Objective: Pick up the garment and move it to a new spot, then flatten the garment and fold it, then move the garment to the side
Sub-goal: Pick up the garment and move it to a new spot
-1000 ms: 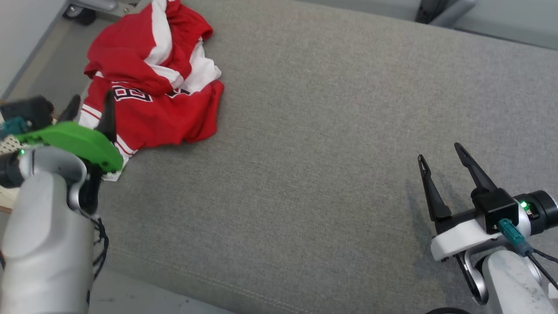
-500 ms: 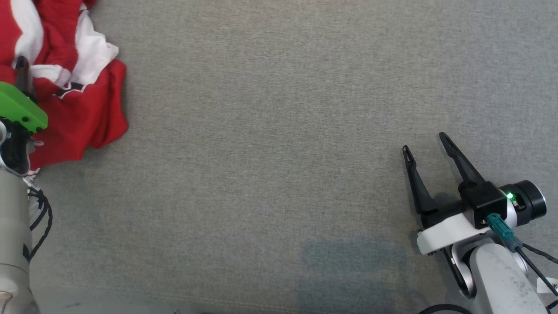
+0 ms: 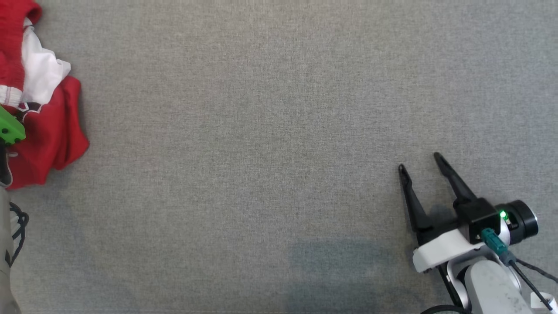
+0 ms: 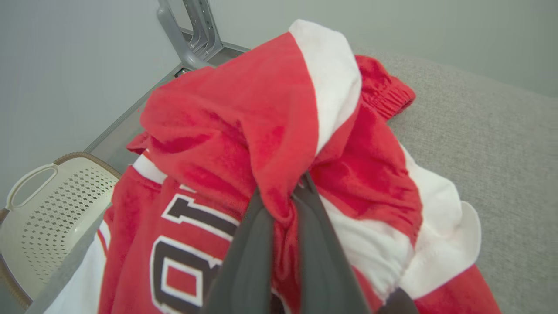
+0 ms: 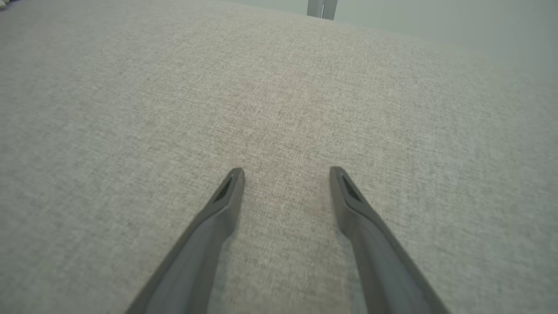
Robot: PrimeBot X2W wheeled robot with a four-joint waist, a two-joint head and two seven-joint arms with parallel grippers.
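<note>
The garment (image 3: 43, 126) is a crumpled red and white jersey with dark lettering, lying at the left edge of the grey padded surface in the head view. In the left wrist view my left gripper (image 4: 283, 200) is shut on a red fold of the garment (image 4: 244, 113), which bunches up over the fingertips. Of the left arm, the head view shows a green wrist piece (image 3: 8, 128) at the left edge. My right gripper (image 3: 418, 163) stands open at the lower right, empty, its fingers (image 5: 226, 196) hovering just above bare fabric.
The grey fabric surface (image 3: 261, 152) stretches wide between the two arms. A pale perforated basket (image 4: 48, 209) sits below the surface's left edge. A grey metal frame (image 4: 187, 35) and a light wall stand beyond the garment.
The head camera swung right, sliding the garment toward the left edge of view. My left gripper went from open beside the garment to shut on a fold. The right gripper stayed open.
</note>
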